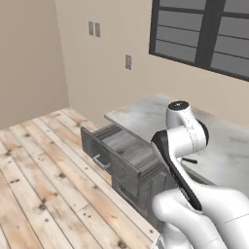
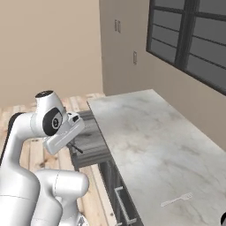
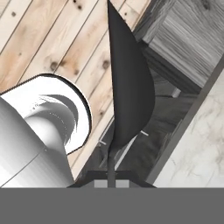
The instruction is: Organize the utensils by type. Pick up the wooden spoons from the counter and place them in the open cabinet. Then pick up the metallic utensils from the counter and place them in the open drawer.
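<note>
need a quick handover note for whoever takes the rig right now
Gripper: shut on the dark grey spoon, held off the counter's front edge, beside the open drawer.
Fork: lies on the counter, near its front edge.
Wooden spoons and cabinet: cannot tell from these views.
Done: dark spoon picked up.
Left: put the spoon in the drawer, then fetch the fork and put it there too.
</note>
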